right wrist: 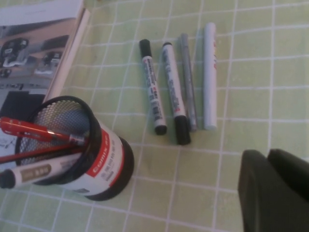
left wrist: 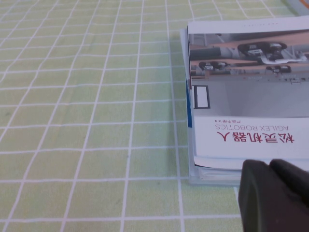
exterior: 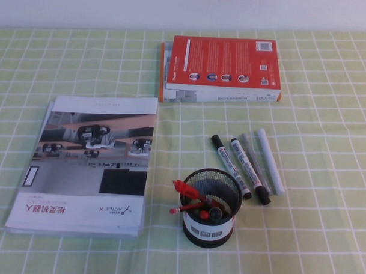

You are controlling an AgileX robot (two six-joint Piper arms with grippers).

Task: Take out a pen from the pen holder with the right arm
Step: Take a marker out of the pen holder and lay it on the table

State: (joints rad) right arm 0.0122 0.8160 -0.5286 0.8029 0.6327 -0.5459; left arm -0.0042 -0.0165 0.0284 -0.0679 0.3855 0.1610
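Nearest to me, the right gripper (right wrist: 268,155) hangs over the near right part of the surface (exterior: 324,238), its jaws closed on nothing, just to the near right of the pen holder (exterior: 208,231) and not touching it. The left gripper (left wrist: 268,165) sits over the near edge of the booklet (exterior: 88,170), close to that booklet's near left corner, and its jaws look pressed together with nothing between them. The pen holder is a black mesh cup with a white and red band. It stands upright near the middle of the green checked surface, just right of the booklet's near right corner. Inside it a red pen (exterior: 186,189) leans out to the left over the rim, a second thin red stick lies lower beside it, and a white-bodied marker (right wrist: 34,174) with a black cap rests against the wall. Just beyond the holder and to its right, four loose pens lie side by side, slanting from near right to far left: two black-capped markers (exterior: 230,166), a grey pen (exterior: 252,157) and a white pen (exterior: 271,163). The nearest marker's end almost reaches the holder's rim. Farthest off, a red book (exterior: 225,60) lies flat on top of another book.
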